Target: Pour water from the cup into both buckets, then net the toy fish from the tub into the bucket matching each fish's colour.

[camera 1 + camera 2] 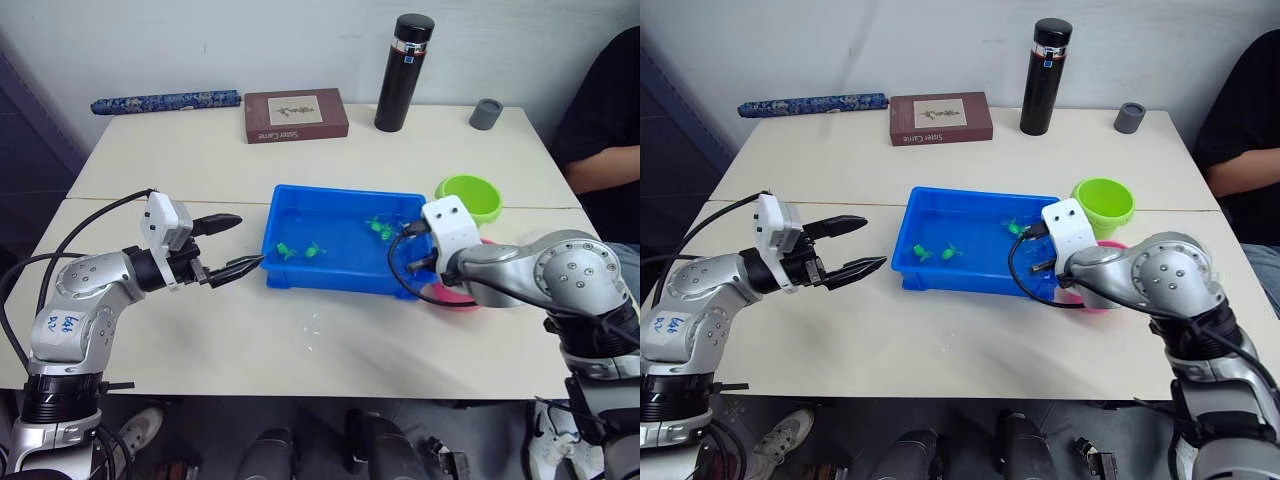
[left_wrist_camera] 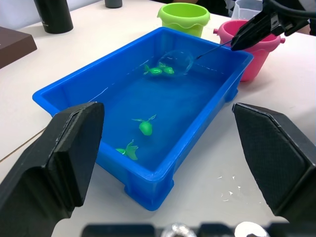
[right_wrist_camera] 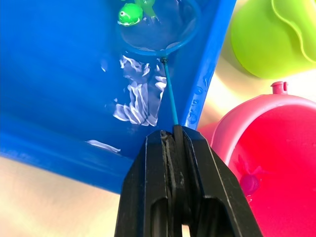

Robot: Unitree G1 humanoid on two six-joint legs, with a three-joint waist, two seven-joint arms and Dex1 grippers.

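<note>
- i am pinching the thin dark stick of the small round blue-rimmed net point(image 3: 157, 29) in my right gripper point(image 3: 173, 136), fingers closed tight on it, so the hoop reaches into the shallow rectangular bright blue plastic tub point(image 1: 300, 275).
- the hoop is sitting in the water at the tub's far right corner, around a tiny green plastic fish point(image 3: 130, 13).
- the net's long axis is running from my fingers over the tub wall, mesh end pointing away from the pink plastic bucket point(image 3: 276, 143) beside my wrist.
- my left gripper point(image 1: 232, 247) is hovering open, just left of the tub, empty.
- the lime green plastic bucket point(image 1: 1103, 204) is standing behind the pink one, near enough for a short carry, i judge.
</note>
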